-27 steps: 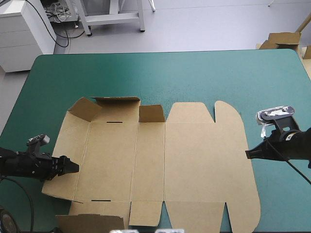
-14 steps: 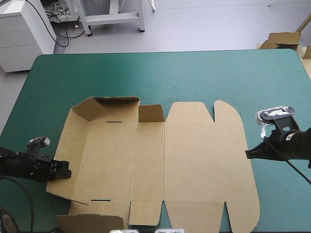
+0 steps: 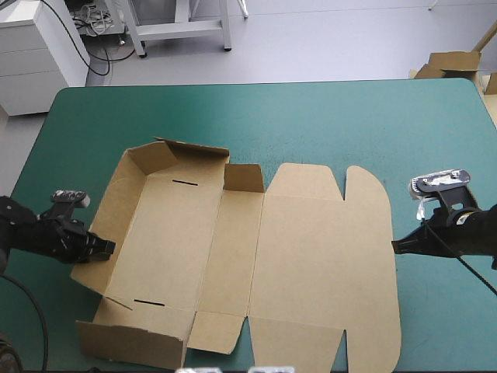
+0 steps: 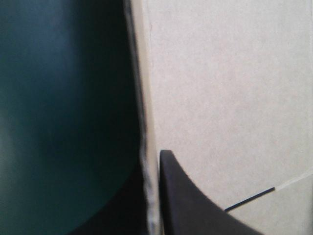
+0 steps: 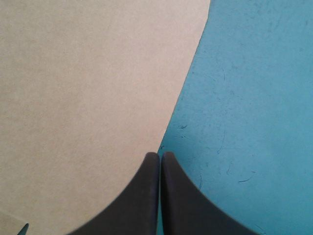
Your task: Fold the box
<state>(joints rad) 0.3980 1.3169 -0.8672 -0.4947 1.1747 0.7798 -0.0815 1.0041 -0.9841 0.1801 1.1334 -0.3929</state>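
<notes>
The brown box (image 3: 311,249) lies in the middle of the teal-green cover, its wide lid part flat to the right. Its left end wall (image 3: 95,233) is tilted up, and my left gripper (image 3: 109,248) is shut on that wall's edge. In the left wrist view the board's edge (image 4: 146,122) runs straight up between the black fingers (image 4: 190,205) of my left gripper (image 4: 154,159). The far wall (image 3: 190,149) and near wall (image 3: 132,342) stand partly raised. My right gripper (image 3: 395,248) is shut, its tip at the lid's right edge; in the right wrist view my right gripper (image 5: 160,155) rests beside the board (image 5: 88,88), holding nothing.
Bare teal-green cover (image 3: 311,116) stretches beyond the box to the far edge and on the right (image 5: 254,122). More brown board (image 3: 454,64) sits just past the table's far right corner.
My left gripper has shut on the box's left wall and lifted it. The box's left part has swung up and shifted, and the near wall has risen. The right arm has not moved.
</notes>
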